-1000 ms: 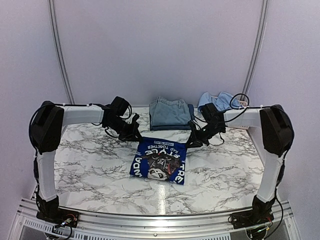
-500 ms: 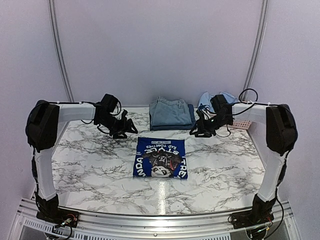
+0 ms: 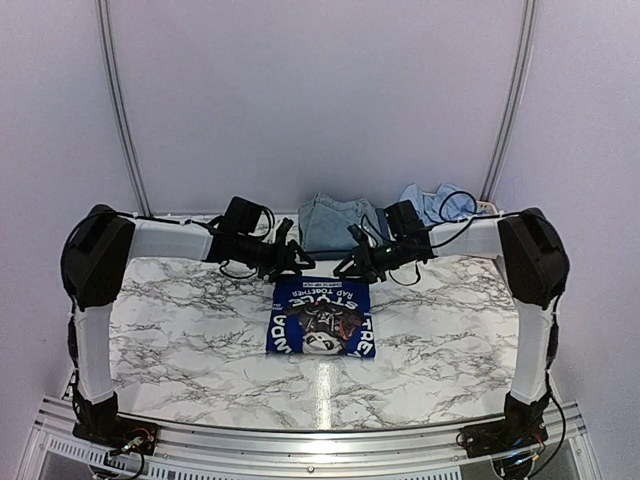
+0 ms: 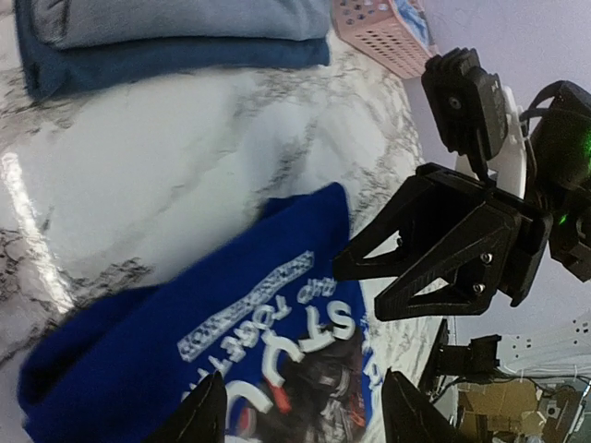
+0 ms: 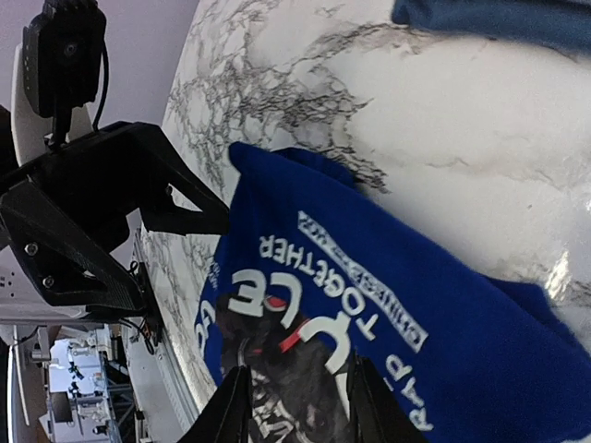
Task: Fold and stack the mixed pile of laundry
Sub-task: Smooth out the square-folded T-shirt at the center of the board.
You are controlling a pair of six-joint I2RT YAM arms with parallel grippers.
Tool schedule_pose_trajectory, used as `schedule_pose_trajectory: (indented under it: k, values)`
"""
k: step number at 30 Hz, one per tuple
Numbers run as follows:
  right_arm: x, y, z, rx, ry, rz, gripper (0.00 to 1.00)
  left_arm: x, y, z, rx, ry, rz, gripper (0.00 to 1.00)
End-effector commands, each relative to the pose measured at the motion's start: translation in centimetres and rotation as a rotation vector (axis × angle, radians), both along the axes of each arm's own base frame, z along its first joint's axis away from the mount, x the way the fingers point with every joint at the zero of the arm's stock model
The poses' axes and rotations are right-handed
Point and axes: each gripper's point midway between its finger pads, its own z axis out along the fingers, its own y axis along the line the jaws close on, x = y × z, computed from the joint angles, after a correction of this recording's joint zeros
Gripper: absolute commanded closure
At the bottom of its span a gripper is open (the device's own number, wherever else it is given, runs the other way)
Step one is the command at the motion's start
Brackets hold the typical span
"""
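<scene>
The royal-blue T-shirt [image 3: 320, 320] with white lettering lies folded flat on the marble table's middle [image 4: 259, 351] [image 5: 397, 305]. My left gripper [image 3: 297, 262] [image 4: 305, 420] and right gripper [image 3: 343, 270] [image 5: 295, 406] hang close together just above its far edge, tips facing each other. Both are open with nothing between the fingers. Each wrist view shows the other gripper: the right gripper [image 4: 360, 291] and the left gripper [image 5: 185, 268]. Folded faded denim on a navy piece [image 3: 335, 222] [image 4: 166, 37] sits at the back. A light-blue shirt [image 3: 428, 200] lies at the back right.
The pink lattice basket [image 4: 379, 32] stands at the back right, by the light-blue shirt. Bare marble table [image 3: 180, 310] spreads left, right and in front of the T-shirt. Curtain walls close in the back and sides.
Both grippers let go of the T-shirt's far corners, swung outward, then came back inward over its far edge. The T-shirt dropped flat and squared up.
</scene>
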Motion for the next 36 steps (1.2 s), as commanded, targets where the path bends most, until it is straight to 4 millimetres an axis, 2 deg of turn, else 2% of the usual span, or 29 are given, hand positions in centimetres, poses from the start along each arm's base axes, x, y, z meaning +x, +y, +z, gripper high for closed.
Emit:
schedule_pose_trajectory:
  k: [1, 3, 5, 7, 8, 10, 12, 14, 16, 19, 21, 22, 25, 28, 30, 32, 34, 36]
  values:
    - [2.8, -0.2, -3.0, 0.029, 0.021, -0.026, 0.69, 3.6, 1.4, -4.1, -0.035, 0.073, 0.107, 0.42]
    - [3.4, -1.2, -5.6, 0.002, 0.051, -0.047, 0.70, 4.2, 2.3, -6.3, -0.005, 0.102, 0.135, 0.45]
    - [3.7, -2.1, -7.3, -0.012, 0.073, -0.069, 0.70, 4.4, 3.6, -8.6, 0.019, 0.147, 0.170, 0.47]
    - [3.9, -2.5, -8.3, -0.016, 0.090, -0.077, 0.70, 4.5, 5.2, -10.5, 0.045, 0.185, 0.207, 0.48]
    - [4.0, -2.6, -8.0, -0.010, 0.090, -0.078, 0.70, 4.5, 5.9, -10.7, 0.053, 0.189, 0.217, 0.48]
    - [4.2, -2.5, -5.7, 0.008, 0.061, -0.075, 0.69, 4.2, 7.1, -9.0, 0.047, 0.157, 0.220, 0.45]
    - [3.4, -2.4, -2.3, 0.031, 0.031, -0.061, 0.64, 3.3, 7.8, -5.9, 0.059, 0.084, 0.189, 0.40]
    - [1.1, -1.9, 1.1, 0.070, 0.017, -0.043, 0.56, 1.8, 7.8, -2.4, 0.060, 0.030, 0.143, 0.35]
    - [-2.1, -0.8, 3.0, 0.101, 0.026, -0.011, 0.52, -0.2, 7.5, 0.1, 0.027, 0.023, 0.113, 0.33]
    - [-6.8, 1.1, 3.6, 0.126, 0.064, 0.039, 0.52, -4.1, 5.8, 2.1, -0.009, 0.026, 0.033, 0.33]
    - [-8.6, 2.1, 3.4, 0.147, 0.074, 0.052, 0.52, -6.5, 3.8, 2.8, -0.032, 0.026, -0.026, 0.32]
    - [-9.2, 2.5, 2.6, 0.145, 0.094, 0.058, 0.52, -7.7, 2.6, 2.7, -0.044, 0.032, -0.056, 0.32]
    - [-10.5, 3.3, 0.1, 0.151, 0.142, 0.081, 0.53, -9.8, 0.3, 1.0, -0.074, 0.070, -0.092, 0.32]
    - [-11.5, 2.2, -4.3, 0.123, 0.217, 0.075, 0.54, -9.4, 0.2, -2.3, -0.065, 0.123, -0.024, 0.35]
    - [-12.2, 1.2, -6.4, 0.109, 0.254, 0.054, 0.55, -9.1, 1.0, -4.7, -0.037, 0.159, 0.025, 0.35]
    - [-12.8, 0.5, -7.6, 0.099, 0.277, 0.041, 0.55, -9.2, 2.4, -7.4, 0.006, 0.189, 0.060, 0.35]
    - [-13.2, 0.2, -8.1, 0.085, 0.284, 0.043, 0.55, -9.6, 4.7, -10.0, 0.054, 0.232, 0.107, 0.35]
    - [-13.1, -0.2, -7.5, 0.082, 0.270, 0.044, 0.56, -9.6, 6.6, -10.7, 0.068, 0.242, 0.133, 0.37]
